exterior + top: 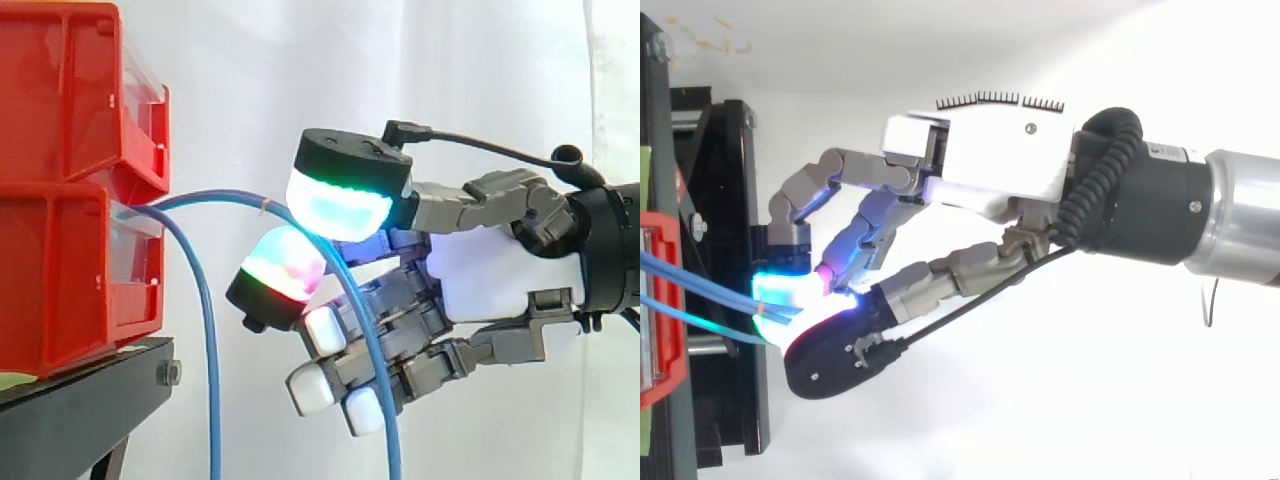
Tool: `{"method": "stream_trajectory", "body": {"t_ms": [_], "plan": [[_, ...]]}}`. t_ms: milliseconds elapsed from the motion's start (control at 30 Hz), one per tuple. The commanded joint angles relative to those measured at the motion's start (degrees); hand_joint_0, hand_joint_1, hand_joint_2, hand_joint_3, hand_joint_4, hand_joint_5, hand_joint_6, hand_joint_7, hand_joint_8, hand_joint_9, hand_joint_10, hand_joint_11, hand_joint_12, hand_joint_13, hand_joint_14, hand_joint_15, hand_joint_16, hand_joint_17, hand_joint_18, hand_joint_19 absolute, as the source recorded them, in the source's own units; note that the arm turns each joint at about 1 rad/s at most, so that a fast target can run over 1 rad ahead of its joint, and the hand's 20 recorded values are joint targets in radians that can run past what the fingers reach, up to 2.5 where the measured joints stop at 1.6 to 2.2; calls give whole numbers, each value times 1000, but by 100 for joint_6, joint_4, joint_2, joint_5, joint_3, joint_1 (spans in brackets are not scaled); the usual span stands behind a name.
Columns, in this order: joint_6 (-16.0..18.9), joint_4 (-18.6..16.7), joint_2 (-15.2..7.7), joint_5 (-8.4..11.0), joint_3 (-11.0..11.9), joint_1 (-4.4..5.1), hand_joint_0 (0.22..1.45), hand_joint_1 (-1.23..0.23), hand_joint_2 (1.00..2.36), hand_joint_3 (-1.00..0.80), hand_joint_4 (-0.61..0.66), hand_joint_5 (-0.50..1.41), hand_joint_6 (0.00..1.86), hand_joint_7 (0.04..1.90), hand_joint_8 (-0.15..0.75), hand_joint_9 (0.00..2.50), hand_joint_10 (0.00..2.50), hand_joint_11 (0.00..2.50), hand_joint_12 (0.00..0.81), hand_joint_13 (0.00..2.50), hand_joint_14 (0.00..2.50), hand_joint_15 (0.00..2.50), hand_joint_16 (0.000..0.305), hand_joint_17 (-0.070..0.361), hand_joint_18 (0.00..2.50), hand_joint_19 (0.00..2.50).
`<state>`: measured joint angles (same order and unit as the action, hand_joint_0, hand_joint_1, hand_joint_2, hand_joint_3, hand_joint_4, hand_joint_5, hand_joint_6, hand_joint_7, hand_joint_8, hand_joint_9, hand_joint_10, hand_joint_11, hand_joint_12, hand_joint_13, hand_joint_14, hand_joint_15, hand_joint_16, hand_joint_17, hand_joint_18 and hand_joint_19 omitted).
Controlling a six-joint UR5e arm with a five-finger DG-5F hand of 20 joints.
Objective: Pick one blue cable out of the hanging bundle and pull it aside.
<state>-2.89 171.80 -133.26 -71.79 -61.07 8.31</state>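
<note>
Two thin blue cables come out of the lower red bin [60, 270]. One blue cable [208, 350] hangs straight down beside the stand. The other blue cable [215, 197] arcs rightward, passes between two glowing pads, and drops in front of the curled fingers. My hand [500, 275] reaches in from the right, shut on this arced cable: a green-cyan pad [340, 205] sits above it and a red-magenta pad [285, 265] below it. From above, my hand [1000, 165] is right of the stand, and both cables [700, 270] run from the bin toward the glowing pads.
Two red bins [70, 90] are stacked on a black stand [90, 400] at the left. From above, the stand [725, 200] runs along the left edge. A white curtain hangs behind, and there is open space below and right of the hand.
</note>
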Motion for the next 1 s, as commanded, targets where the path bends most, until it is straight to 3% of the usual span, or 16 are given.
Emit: {"method": "stream_trajectory", "body": {"t_ms": [0,167,300,433,533,667,733,967], "plan": [[-1,47,2,-11,51,-13,812,-903,1000,-500,-155,-185,980,1001,261,944,18,620,341,829,18,483,44,98,758,586],[-1,293,2,-81,192,-48,779,-896,1000,-500,-115,-189,986,926,253,936,18,624,333,819,17,469,43,96,770,567],[-1,302,2,-81,192,-48,653,-887,1000,-500,-23,-170,973,847,266,967,20,634,338,821,19,482,43,96,765,585],[-1,293,-7,-90,192,-57,487,-783,1000,-500,43,-145,946,819,309,1025,17,622,375,849,17,491,49,111,779,605],[-1,319,2,-90,192,-57,450,-693,1000,-500,45,-133,934,840,333,1057,18,610,394,862,18,493,53,120,800,618],[-1,328,2,-90,192,-66,473,-606,1000,-500,39,-127,923,885,326,1060,19,603,386,858,17,499,52,116,779,636],[-1,319,2,-108,192,-75,546,-569,1000,-500,26,-123,919,934,311,1082,18,618,367,853,20,519,47,106,752,664],[-1,319,2,-108,192,-92,567,-748,1021,-167,45,-125,937,952,320,1086,22,640,366,874,18,517,47,106,787,666]]}}
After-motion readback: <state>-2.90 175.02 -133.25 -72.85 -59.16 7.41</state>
